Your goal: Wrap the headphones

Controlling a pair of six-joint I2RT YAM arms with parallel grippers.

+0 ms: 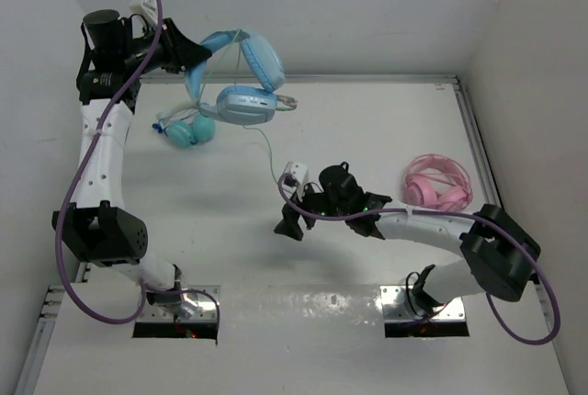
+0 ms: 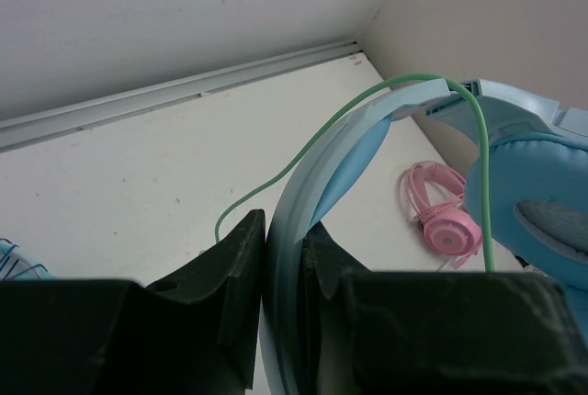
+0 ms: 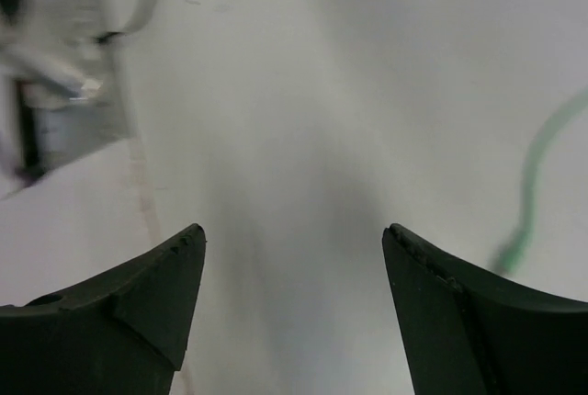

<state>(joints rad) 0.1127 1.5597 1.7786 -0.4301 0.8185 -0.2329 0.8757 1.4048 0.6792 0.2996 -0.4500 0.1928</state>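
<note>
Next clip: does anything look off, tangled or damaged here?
Nothing damaged. The headphones hang tilted in the air, headband pinched in the left hand, and their thin green cable is partly looped over the headband, the rest trailing loose to the table. The right hand is open, the cable beside it, not held.

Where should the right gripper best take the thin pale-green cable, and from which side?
The slack lower stretch of the thin pale-green cable, trailing from the large sky-blue over-ear headphones pinched by the left gripper. It runs outside the jaws of the open right gripper, rightwards in its wrist view, so probably shift there and close across it.
</note>
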